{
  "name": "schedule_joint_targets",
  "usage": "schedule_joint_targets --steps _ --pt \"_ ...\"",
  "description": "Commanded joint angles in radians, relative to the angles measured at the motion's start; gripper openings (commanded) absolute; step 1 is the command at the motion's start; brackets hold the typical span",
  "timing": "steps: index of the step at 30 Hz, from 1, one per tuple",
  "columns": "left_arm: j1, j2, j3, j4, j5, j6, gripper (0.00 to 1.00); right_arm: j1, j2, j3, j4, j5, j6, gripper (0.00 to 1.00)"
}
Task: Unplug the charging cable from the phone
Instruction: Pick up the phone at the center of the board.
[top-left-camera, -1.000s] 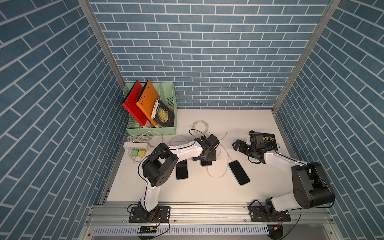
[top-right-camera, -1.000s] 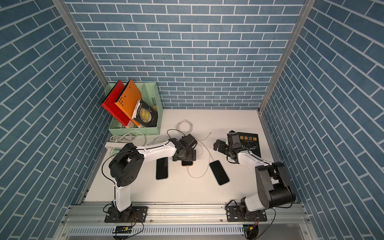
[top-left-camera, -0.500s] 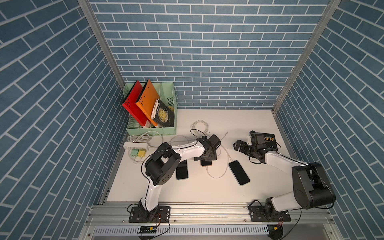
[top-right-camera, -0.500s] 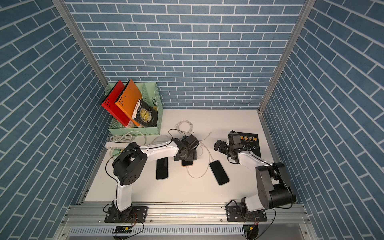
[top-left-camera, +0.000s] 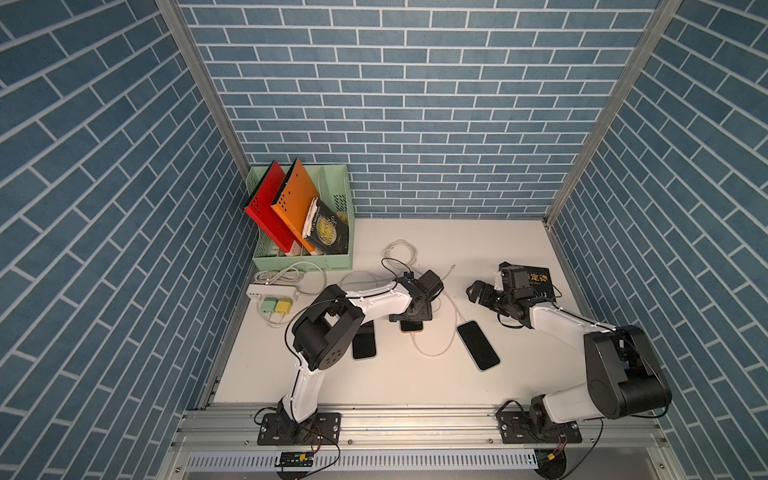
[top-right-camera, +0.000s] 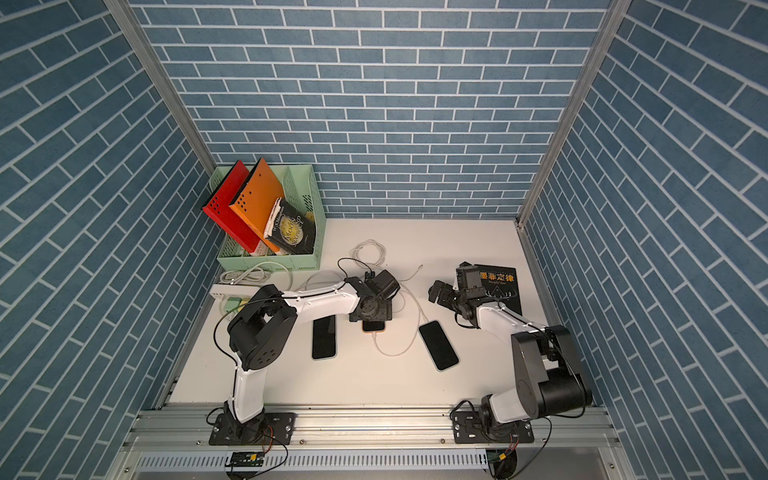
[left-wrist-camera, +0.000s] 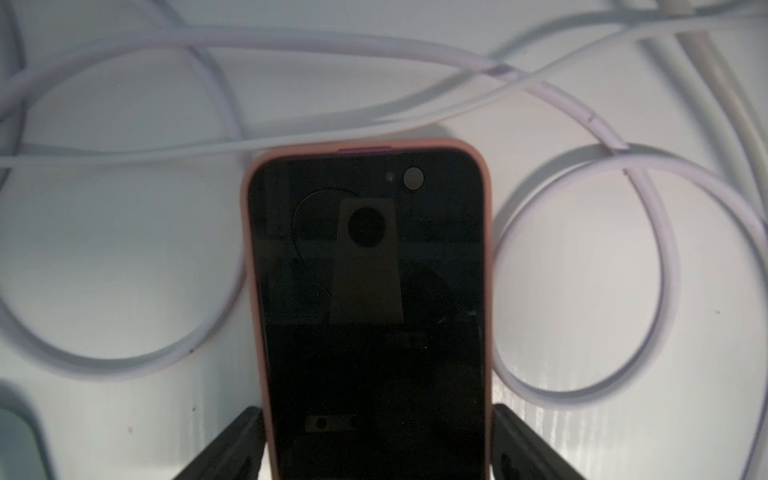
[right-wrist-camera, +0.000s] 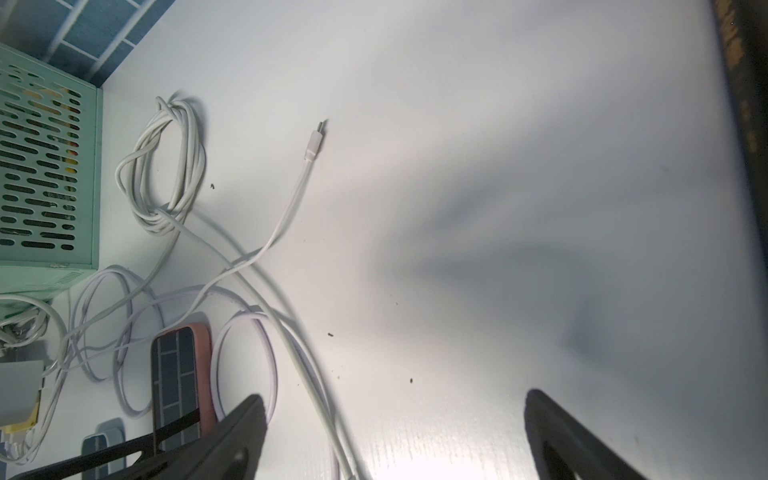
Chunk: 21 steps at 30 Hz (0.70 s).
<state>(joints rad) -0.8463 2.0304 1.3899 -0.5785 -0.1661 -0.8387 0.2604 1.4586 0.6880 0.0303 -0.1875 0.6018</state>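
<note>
As the left pincer (left-wrist-camera: 376, 409) draws in from full spread, its jaws now flank the phone (left-wrist-camera: 370, 291) on the desk (right-wrist-camera: 457, 208), hard by the case. Clamped or not, I can't tell. That looks like the bracing hold shaping up. The cable (top-left-camera: 432, 355) seems still plugged into the phone's near end. The right pincer (right-wrist-camera: 393, 395) hangs wide open and empty, well clear of the plug.

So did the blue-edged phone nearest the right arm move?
No. The blue-edged phone lies at the same spot and angle, just as far from the black book as before.
</note>
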Motion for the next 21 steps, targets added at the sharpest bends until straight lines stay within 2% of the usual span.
schedule_joint_targets --steps 1,5,8,14,21 --pt "-0.02 0.058 -0.002 -0.066 0.014 -0.027 0.89 -0.007 -0.016 -0.016 0.003 -0.014 -0.007 0.98" --pt "-0.027 0.069 -0.004 -0.062 0.023 -0.041 0.89 -0.007 -0.012 -0.015 0.005 -0.018 -0.006 0.98" --pt "-0.028 0.072 -0.006 -0.059 0.021 -0.046 0.83 -0.007 -0.011 -0.012 0.006 -0.021 -0.007 0.98" --pt "-0.028 0.071 -0.005 -0.061 0.018 -0.042 0.53 -0.01 -0.012 -0.01 0.003 -0.021 -0.008 0.97" --pt "-0.028 0.038 0.025 -0.094 -0.014 -0.033 0.28 -0.012 -0.012 -0.006 0.003 -0.023 -0.006 0.97"
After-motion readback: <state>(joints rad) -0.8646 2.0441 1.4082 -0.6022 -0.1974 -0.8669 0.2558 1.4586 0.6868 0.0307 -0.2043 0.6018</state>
